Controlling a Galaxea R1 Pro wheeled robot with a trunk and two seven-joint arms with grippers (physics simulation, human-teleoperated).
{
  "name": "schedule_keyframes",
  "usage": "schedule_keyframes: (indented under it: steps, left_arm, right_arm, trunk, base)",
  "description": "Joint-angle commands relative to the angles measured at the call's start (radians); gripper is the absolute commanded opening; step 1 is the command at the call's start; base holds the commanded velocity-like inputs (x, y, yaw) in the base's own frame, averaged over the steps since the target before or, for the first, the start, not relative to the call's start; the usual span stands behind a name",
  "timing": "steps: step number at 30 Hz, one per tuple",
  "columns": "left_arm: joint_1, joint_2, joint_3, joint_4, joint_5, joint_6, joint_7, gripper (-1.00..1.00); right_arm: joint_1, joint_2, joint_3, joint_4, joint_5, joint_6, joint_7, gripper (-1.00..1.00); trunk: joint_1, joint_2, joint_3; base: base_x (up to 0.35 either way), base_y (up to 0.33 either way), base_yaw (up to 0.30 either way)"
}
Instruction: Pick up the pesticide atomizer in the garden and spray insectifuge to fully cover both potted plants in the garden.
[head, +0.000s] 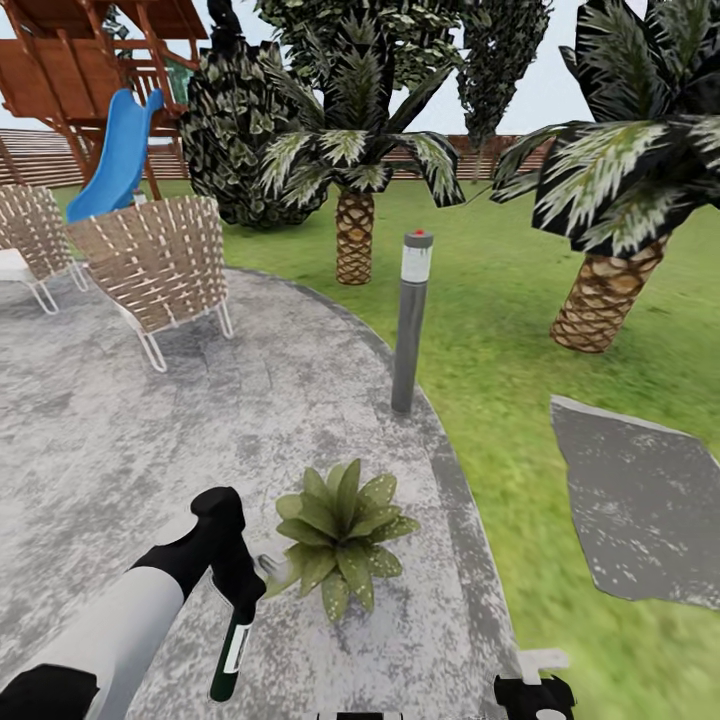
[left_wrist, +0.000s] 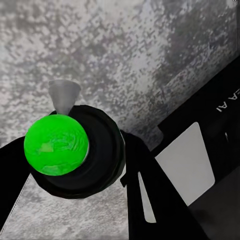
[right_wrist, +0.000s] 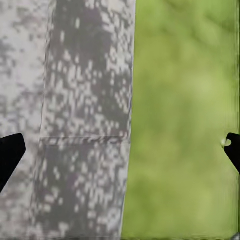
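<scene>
1. One atomizer (head: 232, 652) is gripped by the left pincer (head: 243, 598), beside a potted plant (head: 343, 534) on the paved patio (head: 120, 420).
2. The right pincer (right_wrist: 120, 150) is held wide open over the patio edge and lawn (right_wrist: 185, 120).

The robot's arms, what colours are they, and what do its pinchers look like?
The left arm is a smooth white tube with black joints, ending in a chunky black left gripper. In the left wrist view its black fingers carry pale grey panels and small white letters. The right gripper is black with a white piece, and its fingertips are black too.
</scene>
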Motion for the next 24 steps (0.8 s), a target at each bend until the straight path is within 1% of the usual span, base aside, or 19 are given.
schedule_keyframes:
  steps: [1,3,7,10,13,16,19,21,24]
  left_arm:
    - [0.0,-0.001,-0.004,-0.002,-0.007,0.01,-0.01,-1.0]
    - [-0.001,-0.001,-0.003,-0.002,-0.006,0.009,-0.01,-1.0]
    - [-0.002,-0.002,-0.003,-0.003,-0.008,0.01,-0.01,-1.0]
    - [-0.002,-0.001,-0.003,-0.005,-0.009,0.011,-0.01,-1.0]
    - [-0.009,0.004,-0.003,-0.037,-0.011,0.011,-0.01,-1.0]
    - [-0.021,0.004,-0.002,-0.043,-0.013,0.013,-0.01,-1.0]
    - [-0.032,0.004,-0.002,-0.044,-0.014,0.017,-0.01,-1.0]
    - [-0.031,-0.001,-0.002,-0.043,-0.015,0.018,-0.01,-1.0]
    - [-0.027,0.001,-0.002,-0.044,-0.014,0.02,-0.01,-1.0]
  right_arm:
    - [-0.001,0.0,0.008,0.001,-0.01,-0.004,-0.002,1.0]
    - [-0.001,0.0,0.008,0.001,-0.01,-0.004,-0.002,1.0]
    - [-0.001,0.0,0.008,0.001,-0.009,-0.003,-0.002,1.0]
    - [-0.001,0.0,0.008,0.001,-0.009,-0.002,-0.002,1.0]
    - [-0.001,0.0,0.008,0.001,-0.009,-0.002,-0.002,1.0]
    - [-0.001,0.0,0.008,0.001,-0.009,-0.002,-0.002,1.0]
    - [-0.001,0.0,0.008,0.001,-0.008,-0.003,-0.002,1.0]
    - [-0.001,0.0,0.008,0.002,-0.008,-0.004,-0.002,1.0]
    - [-0.001,-0.011,0.01,0.003,-0.008,-0.005,-0.002,1.0]
  trunk:
    - [0.0,0.0,-0.001]
    - [0.0,0.0,-0.001]
    - [0.0,0.0,-0.001]
    - [0.0,0.0,-0.001]
    - [0.0,0.0,-0.001]
    - [0.0,0.0,-0.001]
    - [0.0,0.0,-0.001]
    - [0.0,0.0,-0.001]
    - [0.0,0.0,-0.001]
  base:
    - [0.0,0.001,-0.3]
    - [-0.061,0.021,-0.3]
    - [-0.252,0.126,-0.3]
    - [-0.29,0.198,-0.3]
    - [-0.278,0.227,-0.3]
    - [-0.242,0.238,-0.295]
    - [-0.05,0.26,-0.106]
    - [0.09,0.284,-0.027]
    - [0.162,0.285,-0.005]
